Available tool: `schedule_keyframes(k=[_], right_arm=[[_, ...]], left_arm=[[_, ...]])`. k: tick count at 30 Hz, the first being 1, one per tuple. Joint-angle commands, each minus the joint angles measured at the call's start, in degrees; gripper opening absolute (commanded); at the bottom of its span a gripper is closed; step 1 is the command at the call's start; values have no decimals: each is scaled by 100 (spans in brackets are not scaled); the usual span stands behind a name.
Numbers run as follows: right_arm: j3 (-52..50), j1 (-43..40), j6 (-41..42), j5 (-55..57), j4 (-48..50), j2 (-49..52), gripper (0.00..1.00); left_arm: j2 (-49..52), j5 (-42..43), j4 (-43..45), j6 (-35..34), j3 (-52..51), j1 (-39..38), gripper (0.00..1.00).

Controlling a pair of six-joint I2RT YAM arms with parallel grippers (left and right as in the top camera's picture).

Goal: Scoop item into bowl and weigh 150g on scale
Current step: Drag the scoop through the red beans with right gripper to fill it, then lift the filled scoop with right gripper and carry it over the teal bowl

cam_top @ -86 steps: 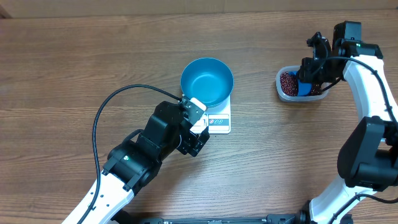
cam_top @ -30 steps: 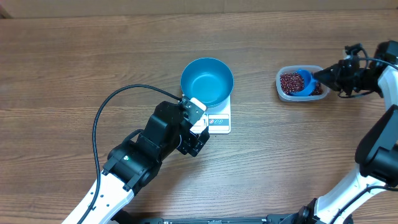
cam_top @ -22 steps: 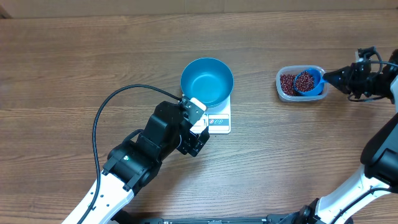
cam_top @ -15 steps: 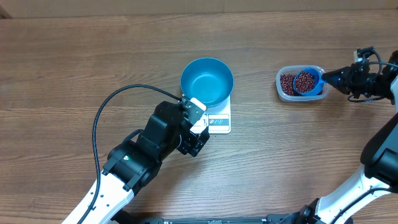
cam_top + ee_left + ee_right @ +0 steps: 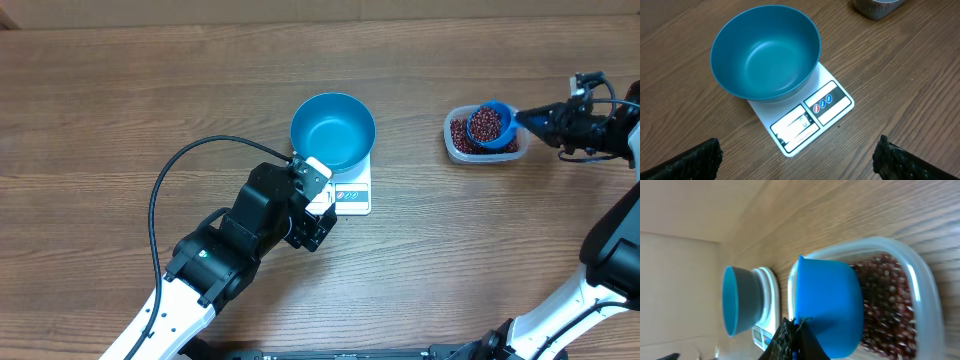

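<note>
Scoop [image 5: 507, 127]: held level over tub [image 5: 458, 146] near tabletop's right edge, heaped with beans [image 5: 486, 122]; spills would fall back in.
Right gripper [image 5: 548, 118]: fingers pinched on Scoop handle.
Left gripper [image 5: 797, 165]: fingers spread, empty, beside scale [image 5: 832, 102].
Bowl [image 5: 765, 60]: empty, on scale, mid-tabletop, ready for weighing.

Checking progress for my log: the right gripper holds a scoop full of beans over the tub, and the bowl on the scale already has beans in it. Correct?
Not quite. The bowl on the scale is empty, as the left wrist view shows. The rest holds: the right gripper holds the scoop full of beans over the tub.
</note>
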Motion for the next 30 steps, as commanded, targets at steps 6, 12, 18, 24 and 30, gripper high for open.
schedule_keyframes(k=[6, 12, 18, 24, 30], right_arm=[[-24, -24, -24, -1379, 26, 39, 4], [9, -22, -24, -2557, 52, 37, 4], [105, 2, 2, -3189, 22, 28, 4], [179, 236, 107, -3189, -76, -7, 4], [245, 590, 131, -3189, -72, -188, 4]], left_arm=[[17, -31, 15, -35, -31, 0, 100], [17, -31, 15, -35, -31, 0, 99], [17, -31, 15, -35, -31, 0, 100], [17, -31, 15, -35, -31, 0, 100], [17, -31, 15, -35, -31, 0, 100]])
